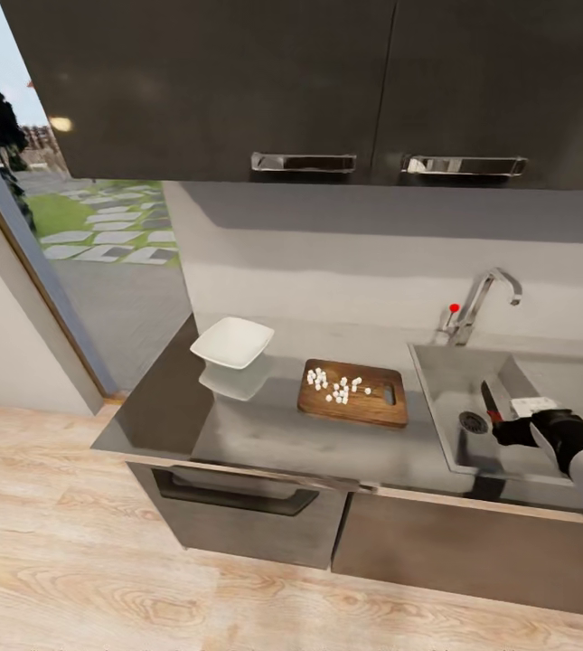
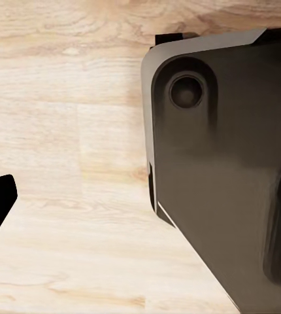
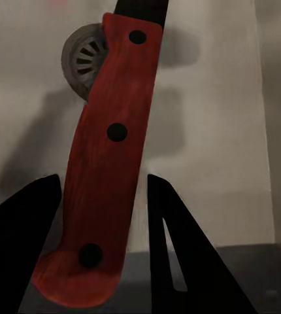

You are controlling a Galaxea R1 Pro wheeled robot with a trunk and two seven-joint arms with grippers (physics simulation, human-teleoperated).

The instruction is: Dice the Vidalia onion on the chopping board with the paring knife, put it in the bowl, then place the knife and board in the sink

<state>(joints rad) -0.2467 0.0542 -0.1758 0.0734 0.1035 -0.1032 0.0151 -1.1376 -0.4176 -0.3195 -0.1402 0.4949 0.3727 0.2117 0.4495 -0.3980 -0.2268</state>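
Right gripper [image 1: 505,425] apparently grasps the paring knife [image 1: 490,403] over the sink [image 1: 440,398]; left gripper's state unclear.

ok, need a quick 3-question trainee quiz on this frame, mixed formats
1. True or false: the diced onion is already in the bowl.
2. The right pincer holds the paring knife over which fixture? A) chopping board B) sink C) bowl
3. Fill in: the knife's handle is ____ with three dark rivets.

Key: 1 false, it lies on the chopping board. 2 B, the sink, near its drain. 3 red.
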